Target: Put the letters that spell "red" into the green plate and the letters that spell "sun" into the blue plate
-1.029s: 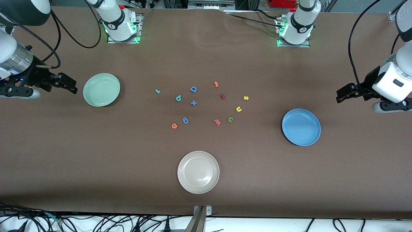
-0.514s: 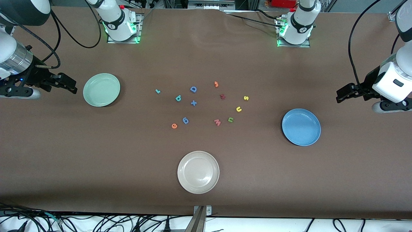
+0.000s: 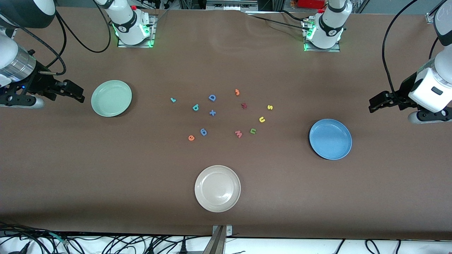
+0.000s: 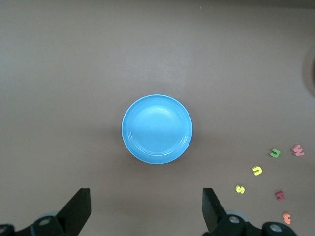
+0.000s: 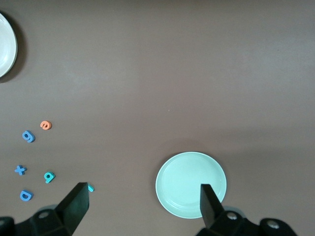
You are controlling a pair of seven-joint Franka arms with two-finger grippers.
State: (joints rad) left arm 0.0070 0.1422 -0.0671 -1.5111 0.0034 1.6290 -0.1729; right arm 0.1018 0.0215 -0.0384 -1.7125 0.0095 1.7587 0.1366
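Front view: letters scattered mid-frame; green plate (image 3: pixel 111 98) left-centre, blue plate (image 3: pixel 330 139) right of centre. Right gripper (image 3: pixel 72 92) far left, left gripper (image 3: pixel 378 103) far right, both spread, empty.

Left wrist view: yellow s (image 4: pixel 239 189), yellow u (image 4: pixel 257 170), green n (image 4: pixel 274 153) lower right.

Right wrist view: orange e (image 5: pixel 45 125), teal d (image 5: pixel 48 176) left edge.

Risk: tiny, close-set letters invite wrong picks.

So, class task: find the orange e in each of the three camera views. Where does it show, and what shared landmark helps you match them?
Front view: orange e lies on the table beside the blue 6-shaped piece.
Left wrist view: not in it.
Right wrist view: orange e lies next to the same blue piece.
Shared landmark: the green plate.
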